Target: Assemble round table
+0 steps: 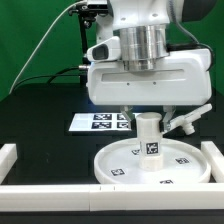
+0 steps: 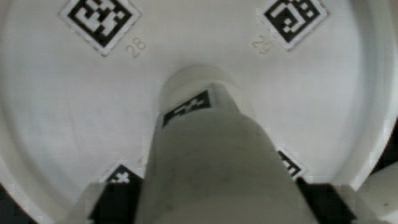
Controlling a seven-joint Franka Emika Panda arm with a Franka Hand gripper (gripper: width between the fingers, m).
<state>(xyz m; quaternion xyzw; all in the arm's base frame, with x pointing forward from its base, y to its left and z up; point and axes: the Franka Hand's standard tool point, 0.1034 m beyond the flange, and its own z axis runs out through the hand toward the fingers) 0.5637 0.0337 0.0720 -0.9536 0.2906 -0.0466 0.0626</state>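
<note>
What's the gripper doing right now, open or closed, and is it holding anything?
Gripper: closed on the cylinder post, which stands upright on the round disc.

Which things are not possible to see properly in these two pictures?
- Exterior view: where the post meets the disc, too small to judge.
- Exterior view: the marker board and foot piece, partly behind the gripper.
- Wrist view: most of the disc's rim, cut off by the edges; the post's far end, blurred.
</note>
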